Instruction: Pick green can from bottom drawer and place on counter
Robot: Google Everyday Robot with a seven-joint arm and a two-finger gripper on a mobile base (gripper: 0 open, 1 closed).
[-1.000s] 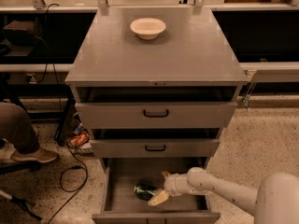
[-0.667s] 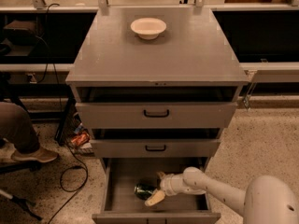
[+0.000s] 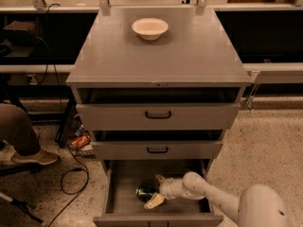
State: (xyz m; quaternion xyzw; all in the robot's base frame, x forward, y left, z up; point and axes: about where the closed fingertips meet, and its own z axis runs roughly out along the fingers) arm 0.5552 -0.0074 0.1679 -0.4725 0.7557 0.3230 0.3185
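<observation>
Edged leftward, the pincer [image 3: 155, 191] spreads wide around the green can [image 3: 143, 192] in the bottom drawer [image 3: 124, 183].

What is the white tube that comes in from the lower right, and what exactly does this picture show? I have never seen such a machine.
It is the right arm of a mobile robot that has two arms. There is a single picture, looking down on the front of a grey drawer cabinet. At the arm's end sits the gripper, a claw with two fingers. It is inside the open bottom drawer. Its fingers stand apart, with the green can lying between them on the drawer floor. On the counter, the cabinet's flat top, stands a white bowl.
</observation>
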